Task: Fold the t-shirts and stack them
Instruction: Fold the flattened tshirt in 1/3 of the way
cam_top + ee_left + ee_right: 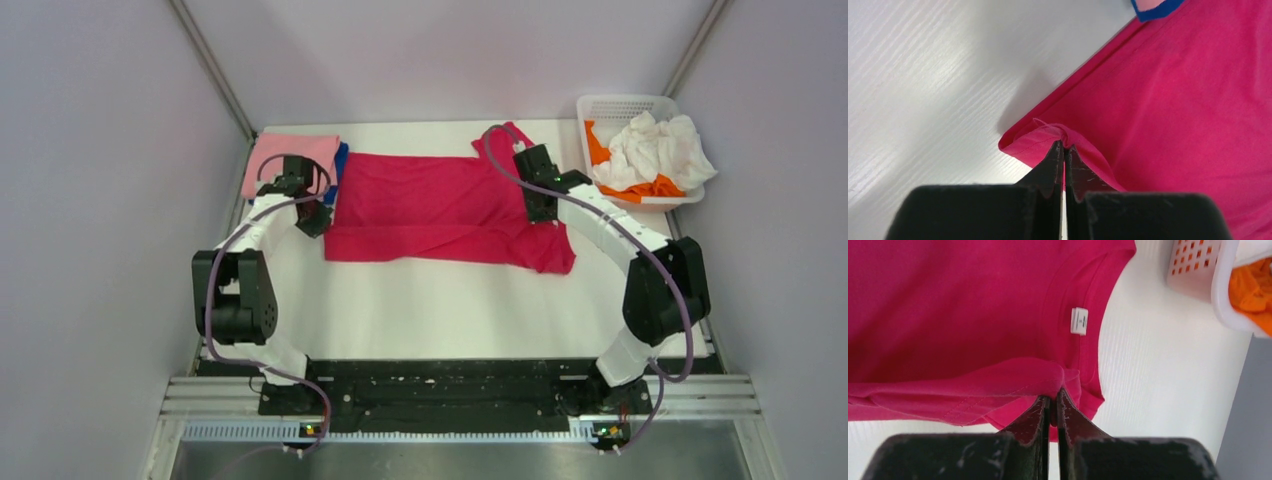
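Evidently mid-fold, the left gripper [1064,146] and right gripper [1053,396] are each pressed together on opposite ends of the red shirt [440,205] lying mid-table, so the next move likely calls for laying the held edge down and letting go of both ends.

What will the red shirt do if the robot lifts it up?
Probably floppy: the red shirt bunches into wrinkles where the left gripper and right gripper pinch it. It would likely sag between them. It looks thin, so probably light.
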`<state>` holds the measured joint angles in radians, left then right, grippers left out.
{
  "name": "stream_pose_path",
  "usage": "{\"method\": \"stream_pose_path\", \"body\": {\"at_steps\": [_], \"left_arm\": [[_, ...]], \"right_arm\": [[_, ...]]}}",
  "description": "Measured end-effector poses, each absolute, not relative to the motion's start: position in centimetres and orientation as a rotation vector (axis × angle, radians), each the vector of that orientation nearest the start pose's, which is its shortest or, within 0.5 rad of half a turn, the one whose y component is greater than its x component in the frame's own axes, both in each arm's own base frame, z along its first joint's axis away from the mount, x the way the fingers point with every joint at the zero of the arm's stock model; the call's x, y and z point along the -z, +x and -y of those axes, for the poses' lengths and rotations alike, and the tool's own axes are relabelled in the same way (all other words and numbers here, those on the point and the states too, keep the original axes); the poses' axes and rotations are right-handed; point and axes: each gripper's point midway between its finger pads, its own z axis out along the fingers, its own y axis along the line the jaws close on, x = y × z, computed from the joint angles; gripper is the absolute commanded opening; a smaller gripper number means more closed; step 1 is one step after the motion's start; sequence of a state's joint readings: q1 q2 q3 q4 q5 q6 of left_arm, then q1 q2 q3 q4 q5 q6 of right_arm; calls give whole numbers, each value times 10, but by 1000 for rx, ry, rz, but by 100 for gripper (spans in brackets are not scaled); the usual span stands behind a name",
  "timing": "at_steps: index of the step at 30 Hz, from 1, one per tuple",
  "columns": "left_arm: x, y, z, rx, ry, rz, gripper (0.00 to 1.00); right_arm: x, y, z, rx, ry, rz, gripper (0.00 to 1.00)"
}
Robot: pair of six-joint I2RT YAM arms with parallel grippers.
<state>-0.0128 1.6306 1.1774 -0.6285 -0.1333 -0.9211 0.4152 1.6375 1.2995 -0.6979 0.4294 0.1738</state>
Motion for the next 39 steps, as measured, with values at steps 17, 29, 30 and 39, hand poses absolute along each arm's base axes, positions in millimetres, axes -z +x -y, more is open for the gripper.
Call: {"method": "stream_pose_path", "body": {"at_steps": [17,29,30,39], "left_arm": [[-75,436,0,8,-1098,-2403,76],[-108,413,13,118,-988,-2413,98],[-111,407,16,138,-974,-2417,98],[-106,371,66,377,-728,-2526,99]], "right_arm": [[-86,478,-123,379,-674,-2327,38],[-113,475,-130,192,-286,-2288,99],[-112,462,-137,106,-254,-2300,99],[-67,395,-173,-320,-56,-2456,99]]}}
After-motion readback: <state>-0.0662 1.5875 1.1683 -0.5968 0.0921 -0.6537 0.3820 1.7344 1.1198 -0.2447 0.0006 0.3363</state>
